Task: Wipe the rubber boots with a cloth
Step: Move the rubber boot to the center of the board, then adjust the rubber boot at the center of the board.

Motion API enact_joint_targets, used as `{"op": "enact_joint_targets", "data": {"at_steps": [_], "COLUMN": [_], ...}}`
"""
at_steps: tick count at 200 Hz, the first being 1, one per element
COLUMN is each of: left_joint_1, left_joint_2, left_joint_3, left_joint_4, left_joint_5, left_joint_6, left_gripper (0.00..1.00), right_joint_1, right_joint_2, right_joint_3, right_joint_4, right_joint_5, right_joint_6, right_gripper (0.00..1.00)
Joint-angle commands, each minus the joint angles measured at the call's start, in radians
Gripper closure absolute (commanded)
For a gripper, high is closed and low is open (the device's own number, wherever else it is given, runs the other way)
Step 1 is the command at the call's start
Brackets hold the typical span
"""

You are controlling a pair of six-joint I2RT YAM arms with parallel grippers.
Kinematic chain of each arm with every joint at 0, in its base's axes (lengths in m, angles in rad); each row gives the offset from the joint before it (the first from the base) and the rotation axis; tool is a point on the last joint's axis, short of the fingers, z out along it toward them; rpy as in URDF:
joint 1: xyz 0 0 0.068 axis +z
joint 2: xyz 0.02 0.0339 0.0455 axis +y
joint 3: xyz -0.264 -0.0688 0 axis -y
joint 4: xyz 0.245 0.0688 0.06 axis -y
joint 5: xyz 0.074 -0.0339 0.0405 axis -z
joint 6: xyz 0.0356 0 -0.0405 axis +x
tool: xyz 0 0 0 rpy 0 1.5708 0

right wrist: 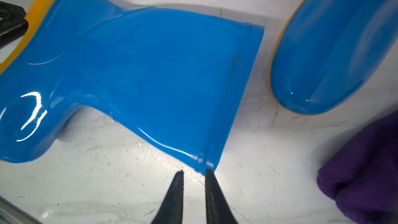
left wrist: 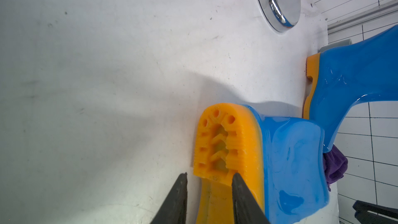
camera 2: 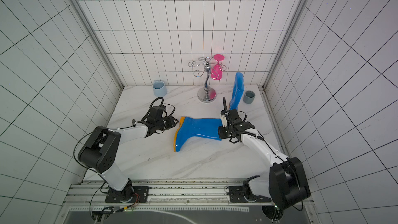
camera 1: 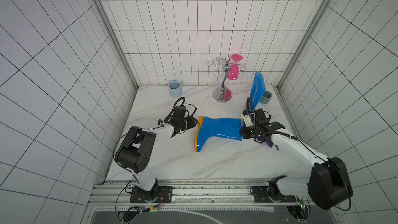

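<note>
**My tally, kind by kind**

From my station I count seven loose things and two tools of my own. Boots: two, the lying boot [camera 1: 217, 132] and the standing boot [camera 1: 257, 89], both blue with orange soles. Cloth [right wrist: 366, 169]: one, purple. Cups: two, a light blue mug [camera 1: 174, 88] and a grey cup [camera 1: 266, 97]. Chrome rack [camera 1: 222, 96]: one. Pink glass [camera 1: 235, 70]: one. Grippers: two, the left gripper [left wrist: 210, 174] and the right gripper [right wrist: 193, 172], and I see two dark fingers on each. Both top views give me the same numbers, except that the top right one does not show the cloth.
</note>
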Motion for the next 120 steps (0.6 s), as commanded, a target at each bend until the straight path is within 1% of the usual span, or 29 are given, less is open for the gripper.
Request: {"op": "enact_joint_targets", "data": {"at_steps": [1,30,58,95,120], "left_joint_1": [0.011,0.030,0.039,0.051,0.055], "left_joint_2": [0.023,0.024,0.046,0.108,0.227], "left_joint_3": [0.029,0.040,0.081,0.152,0.294], "left_joint_4": [0.017,0.014,-0.006,0.009,-0.013], "left_joint_5": [0.017,0.035,0.065,0.077,0.137], "left_joint_6": [-0.005,-0.005,0.004,-0.004,0.005], "left_gripper": [0.64,0.64,0.64,0.64,0.64], "right_joint_1": [-0.028,-0.082,-0.119,-0.128,-0.114], "right_joint_2": [0.035,0.090,0.134,0.168,0.137], "right_joint_3": [0.087,0.098,0.105,0.128,0.107], "right_joint_4": [0.002,0.073,0.147,0.169,0.167], "right_joint_5": [0.031,-0.029,-0.094,-0.173,-0.229], "right_joint_6": [0.012,0.053,0.087,0.096,0.112], "right_gripper": [0.72,0.64,0.60,0.60,0.61]}}
